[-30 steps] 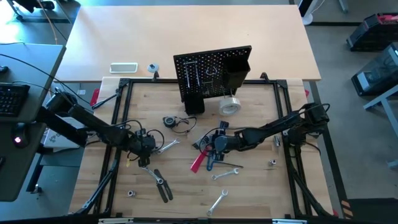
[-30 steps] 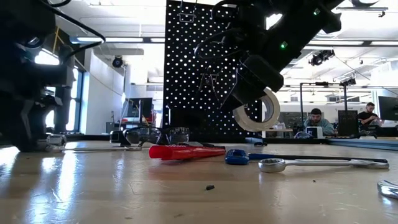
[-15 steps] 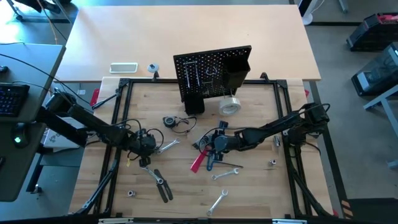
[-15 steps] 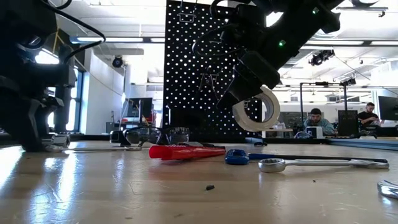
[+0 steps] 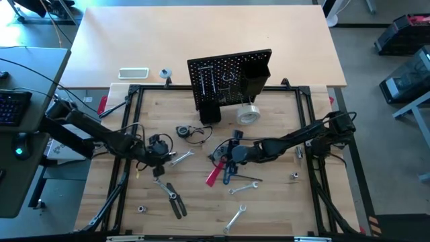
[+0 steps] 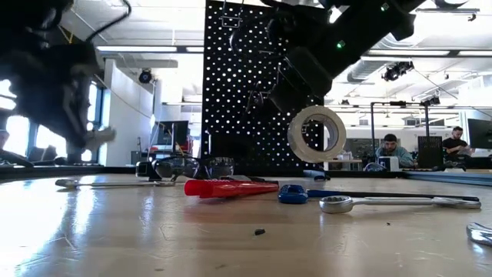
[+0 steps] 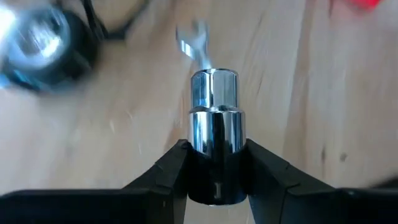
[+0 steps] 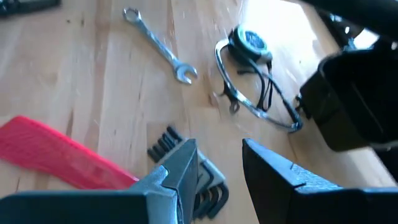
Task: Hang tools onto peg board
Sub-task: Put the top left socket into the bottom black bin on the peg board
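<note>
I see wooden table (image 5: pixel 269 208), tools scattered before peg board (image 5: pixel 228 75). Left gripper (image 7: pixel 214 180) grasps chrome socket (image 7: pixel 214 118), seen best from wrist; right gripper (image 8: pixel 217 168) released above hex keys (image 8: pixel 208 186).

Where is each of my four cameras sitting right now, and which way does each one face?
High view: overhead, straight down on the peg board, both arms showing.
Low view: table-top level, facing the board and pale tape roll, arms dropping in from above.
Left wrist view: past the left pincer, shut on a chrome socket.
Right wrist view: past the open right pincer, above hex keys and red-handled cutter.
Shared: the silver wrench also shows in the high view.
</note>
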Available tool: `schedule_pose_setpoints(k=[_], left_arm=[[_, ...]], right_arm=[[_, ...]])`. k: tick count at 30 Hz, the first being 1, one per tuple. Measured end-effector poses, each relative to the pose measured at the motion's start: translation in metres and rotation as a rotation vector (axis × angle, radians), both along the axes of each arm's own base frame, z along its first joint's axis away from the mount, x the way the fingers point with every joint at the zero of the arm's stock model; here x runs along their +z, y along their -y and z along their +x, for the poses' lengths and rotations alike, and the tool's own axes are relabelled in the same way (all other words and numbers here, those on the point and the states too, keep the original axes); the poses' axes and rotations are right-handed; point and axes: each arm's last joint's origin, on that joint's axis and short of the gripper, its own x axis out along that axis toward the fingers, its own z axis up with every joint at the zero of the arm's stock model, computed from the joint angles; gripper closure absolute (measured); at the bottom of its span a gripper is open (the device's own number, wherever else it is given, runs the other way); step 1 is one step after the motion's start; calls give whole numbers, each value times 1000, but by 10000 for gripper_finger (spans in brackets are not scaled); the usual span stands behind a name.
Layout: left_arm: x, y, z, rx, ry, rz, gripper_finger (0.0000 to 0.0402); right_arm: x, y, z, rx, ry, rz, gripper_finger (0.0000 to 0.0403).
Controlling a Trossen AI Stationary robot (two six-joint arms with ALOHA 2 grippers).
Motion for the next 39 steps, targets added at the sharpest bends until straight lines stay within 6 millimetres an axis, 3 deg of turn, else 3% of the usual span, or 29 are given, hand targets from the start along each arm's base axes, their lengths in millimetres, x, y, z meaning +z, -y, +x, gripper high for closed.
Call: schedule_pose_setpoints(k=[6, 16, 21, 30, 39], left_arm=[[29, 1, 11, -25, 169, 117, 294], [63, 1, 33, -85, 497, 252, 294], [78, -3, 42, -147, 638, 248, 294], [71, -6, 62, -225, 676, 230, 294], [67, -10, 79, -248, 750, 228, 294]], right_arm=[[13, -1, 2, 35, 80, -15, 283], [66, 3, 6, 240, 411, 71, 283], [74, 14, 10, 271, 494, 95, 283], [83, 16, 11, 292, 584, 19, 251], [83, 25, 12, 345, 587, 87, 215]])
